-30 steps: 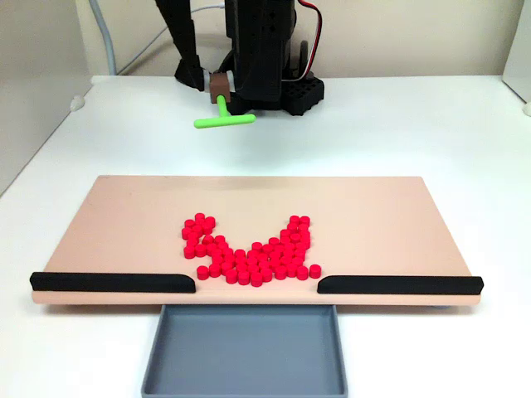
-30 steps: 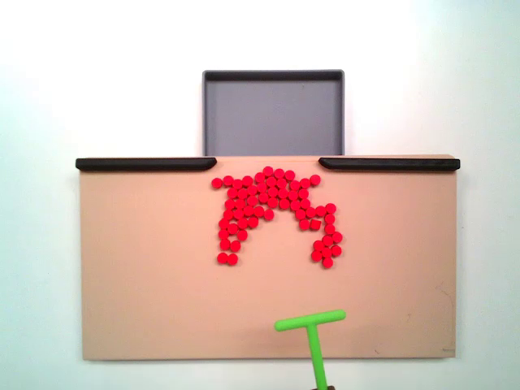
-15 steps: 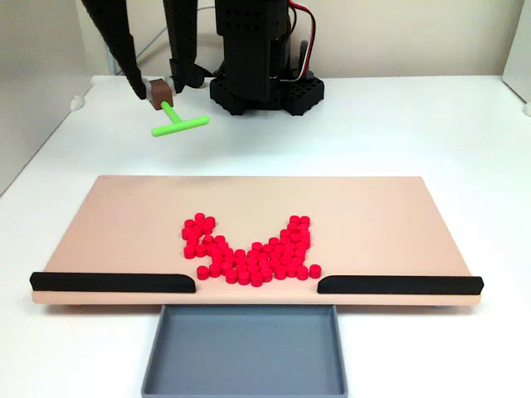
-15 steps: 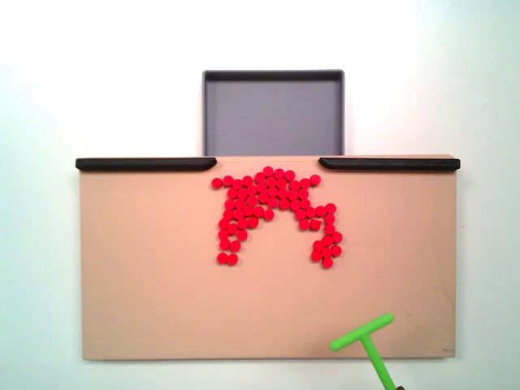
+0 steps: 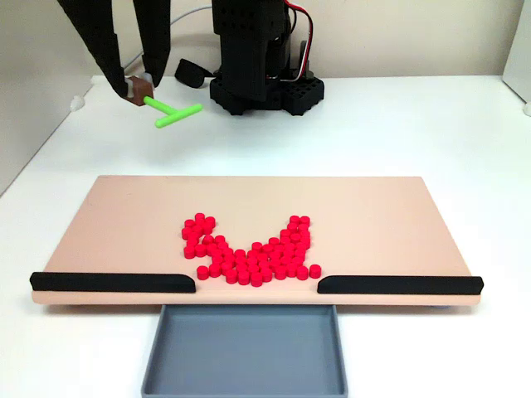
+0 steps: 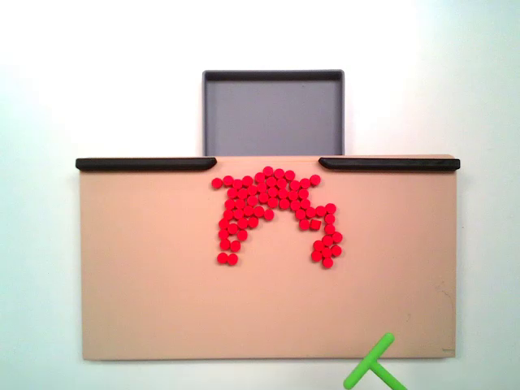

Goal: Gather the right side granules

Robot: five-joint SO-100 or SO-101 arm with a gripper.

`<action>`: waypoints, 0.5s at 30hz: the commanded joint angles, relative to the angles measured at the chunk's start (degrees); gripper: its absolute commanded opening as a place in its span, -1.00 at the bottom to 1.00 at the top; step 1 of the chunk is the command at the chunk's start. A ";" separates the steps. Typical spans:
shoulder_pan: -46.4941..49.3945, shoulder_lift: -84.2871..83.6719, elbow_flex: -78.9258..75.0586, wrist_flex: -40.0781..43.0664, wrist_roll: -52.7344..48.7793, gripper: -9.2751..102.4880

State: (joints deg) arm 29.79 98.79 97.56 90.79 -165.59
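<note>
Black fingers of the pincer [image 5: 137, 83] are clamped on a small brown block, and out of that block juts the green T-shaped stick [image 5: 172, 113], crossbar angled up to the right, held up in the air above the white bench [image 5: 398, 124]. Right of the pincer, at the back of the bench, sits the black arm base [image 5: 264, 83] with red wires at its top. Well in front of the pincer and lower in this fixed view lies the tan board [image 5: 116, 215], and the granules [image 5: 247, 251] sit on it in a U-shaped red cluster, nothing between them and the stick. Two black rails, the left rail [image 5: 112, 283] and the right rail [image 5: 398, 284], line the board's near edge with a gap between them; the granules crowd toward that gap. Below the gap waits the grey tray [image 5: 244, 348]. From the other fixed view, the stick [image 6: 370, 370] hangs past the board's lower right edge, well apart from the granules [image 6: 272, 207]. No writing readable anywhere.
</note>
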 commanded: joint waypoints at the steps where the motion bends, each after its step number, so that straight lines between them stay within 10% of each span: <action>1: 0.79 -1.93 -3.96 0.18 -3.78 -0.84; 15: 1.76 -9.05 -8.44 -3.16 -18.11 -0.84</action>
State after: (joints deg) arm 31.90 89.56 90.97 88.95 -182.90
